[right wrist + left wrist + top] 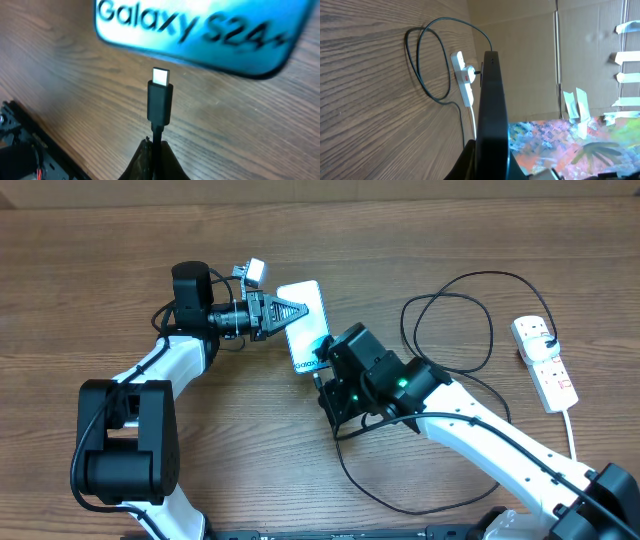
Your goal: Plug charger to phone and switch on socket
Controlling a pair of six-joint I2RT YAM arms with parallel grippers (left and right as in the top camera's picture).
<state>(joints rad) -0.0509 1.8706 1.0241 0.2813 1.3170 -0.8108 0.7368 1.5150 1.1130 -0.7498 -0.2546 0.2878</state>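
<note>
**Wooden table** (300, 470), overhead view: it runs past the frame at left and right, and we see bare board across the upper left and lower centre. The right arm (500, 445) leaves by the lower right corner and crosses over part of the cable's slack.

**The socket** (546, 362), a white strip with red markings, lies at the far right, well apart from both grippers. Its switch positions are too small for us to read.

**The phone** (312, 320) sits at upper centre, with "Galaxy S24+" printed on its light blue screen along one short edge. That end is partly masked by the right gripper (321, 368). The left gripper (302, 311) reaches in from the left, its fingers clamped on the phone's long edge. In the left wrist view the phone shows only as a dark slab, edge-on.

**The charger** (160, 102), right wrist view: the fingers (144, 162) pinch the black cable just below the plug. Its metal tip (161, 76) stands just short of the phone's edge, not touching. We cannot make out the port itself.
</note>
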